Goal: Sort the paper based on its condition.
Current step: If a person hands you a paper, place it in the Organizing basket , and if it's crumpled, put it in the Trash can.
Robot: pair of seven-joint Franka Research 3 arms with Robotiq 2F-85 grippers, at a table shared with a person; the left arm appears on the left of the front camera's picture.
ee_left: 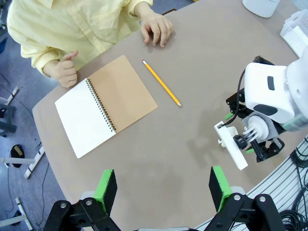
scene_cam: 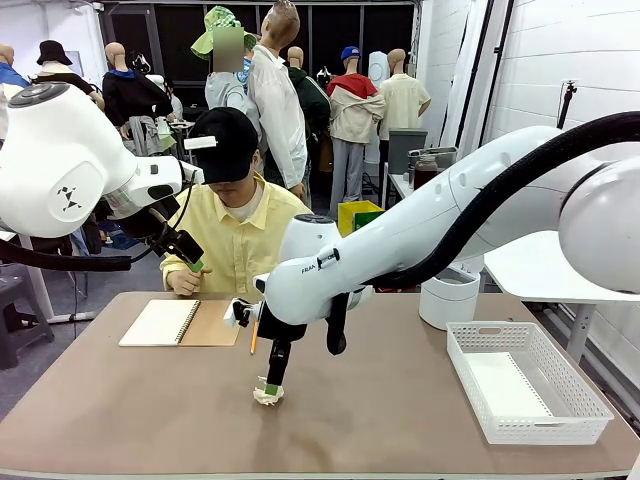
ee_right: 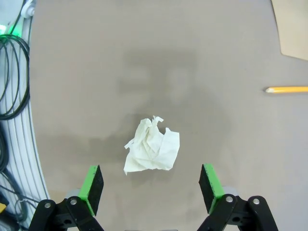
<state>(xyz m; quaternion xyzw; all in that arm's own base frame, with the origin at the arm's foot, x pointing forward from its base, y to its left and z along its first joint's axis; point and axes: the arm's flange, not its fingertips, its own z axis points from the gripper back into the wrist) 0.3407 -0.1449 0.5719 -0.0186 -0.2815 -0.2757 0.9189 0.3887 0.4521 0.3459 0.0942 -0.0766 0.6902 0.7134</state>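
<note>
One crumpled white paper ball [ee_right: 153,146] is sat on the brown tabletop [scene_cam: 120,420] close to the robot's edge, and everything else can be placed off that ball. Right above it, the right gripper [scene_cam: 270,385] is lowered with its green-padded fingers [ee_right: 92,182] spread wide, one on each side of the wad. Nothing is gripped yet, and in the right wrist view a gap is left between the pads and the paper on both sides.

For this step to go well, the wad should probably be kept centred between the pads before anything is squeezed, and the fingertips should be brought down close to the tabletop so the paper gets pinched through its bulk and not just clipped at a loose corner. It's light stuff, so it could easily be nudged sideways by one pad landing first.

Off to the ball's right, a white plastic mesh basket [scene_cam: 575,420] is parked with what looks like a flat sheet inside, though that can't be told for sure. Beyond the ball, a yellow pencil [ee_left: 161,83] is laid beside an open spiral notebook with a brown kraft cover [ee_left: 103,104].

Further back and to the left of the ball, the left gripper [ee_left: 163,185] is held up high over the table, jaws parted and empty. A person in a yellow shirt [scene_cam: 240,240] is seated at the far side.
</note>
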